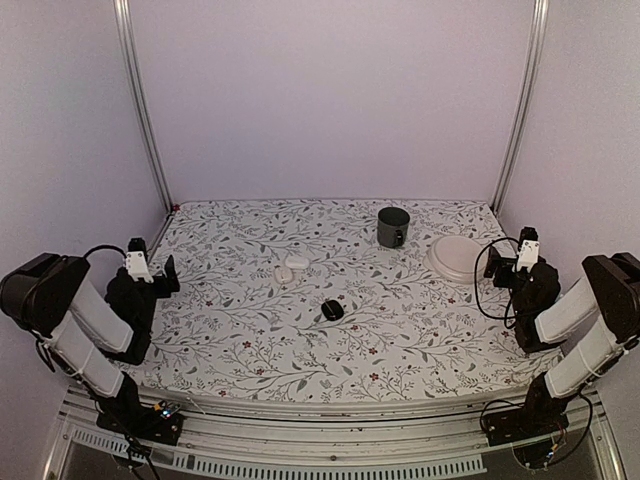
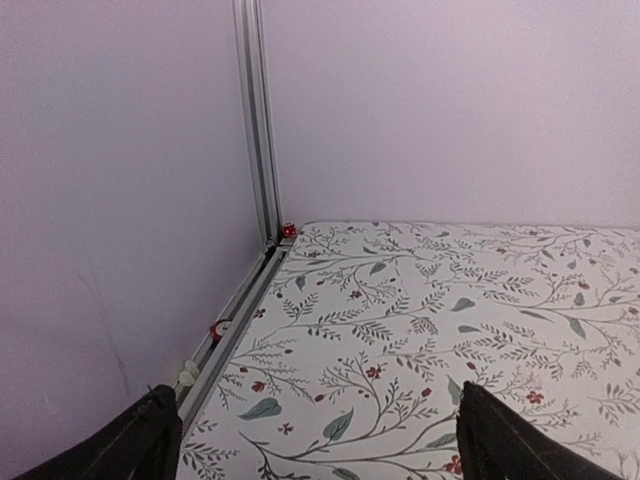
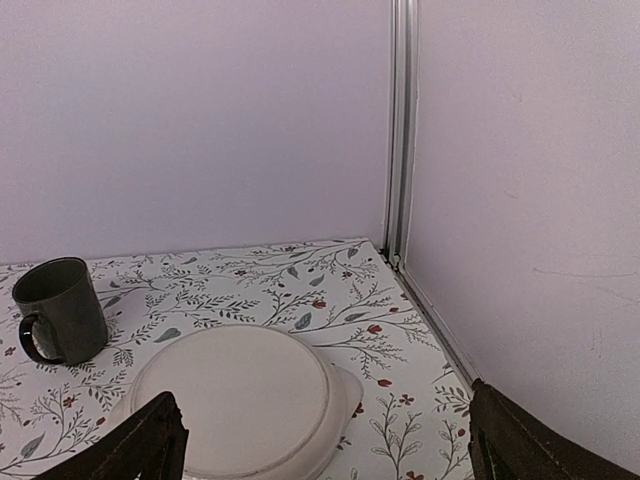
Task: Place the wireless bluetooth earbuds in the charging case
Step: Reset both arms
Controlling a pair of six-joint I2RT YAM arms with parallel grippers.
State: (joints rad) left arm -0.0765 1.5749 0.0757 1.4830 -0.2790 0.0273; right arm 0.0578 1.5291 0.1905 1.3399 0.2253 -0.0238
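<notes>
Left claw (image 1: 160, 272) and right claw (image 1: 500, 262) spread wide, empty, over the side edges of the tabletop (image 1: 420, 335); likely a ready pose. White earbuds (image 1: 290, 268) mid-tabletop, black case (image 1: 332, 309) near them; detail too small.

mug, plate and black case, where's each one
mug (image 1: 392, 232) top external view, on its side wall
plate (image 3: 235, 395) right wrist view, on its bare flat middle
black case (image 1: 332, 310) top external view, on its middle
</notes>
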